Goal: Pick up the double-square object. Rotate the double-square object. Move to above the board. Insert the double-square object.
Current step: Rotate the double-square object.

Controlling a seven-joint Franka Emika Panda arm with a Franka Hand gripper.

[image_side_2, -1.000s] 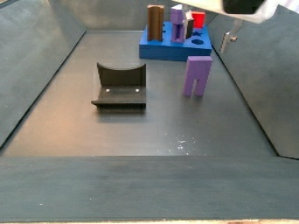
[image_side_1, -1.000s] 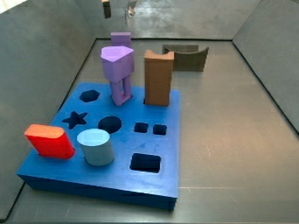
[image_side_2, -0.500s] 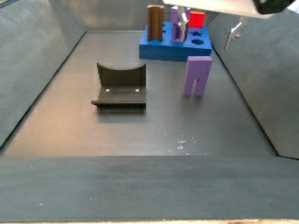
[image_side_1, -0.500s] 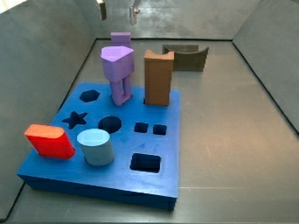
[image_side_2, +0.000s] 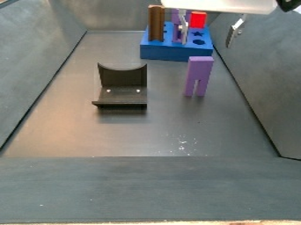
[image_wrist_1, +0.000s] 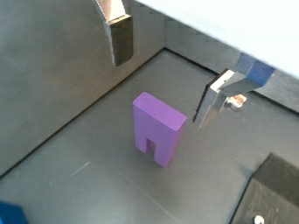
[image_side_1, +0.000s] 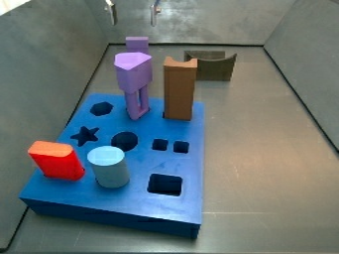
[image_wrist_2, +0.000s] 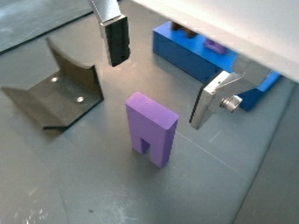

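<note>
The double-square object (image_side_2: pixel 199 76) stands upright on the floor just off the board (image_side_1: pixel 185 198), beside the fixture (image_side_2: pixel 120 87), touching neither. In both wrist views the gripper (image_wrist_2: pixel 158 66) hangs above the object (image_wrist_1: pixel 156 129) with its fingers (image_wrist_1: pixel 121 39) spread wide to either side and nothing between them; the pads are clear of the object.

The board holds several pieces, all upright. A brown block (image_side_1: pixel 180 88) and a lilac piece (image_side_1: pixel 133 77) stand at the edge nearest the object. A red block (image_side_1: pixel 56 160) and a pale blue cylinder (image_side_1: pixel 109 166) stand at the opposite end. The star hole (image_side_1: pixel 86 135), round hole (image_side_1: pixel 123 140), two small square holes (image_side_1: pixel 169 145) and larger square hole (image_side_1: pixel 165 184) are open. The fixture holds nothing.
</note>
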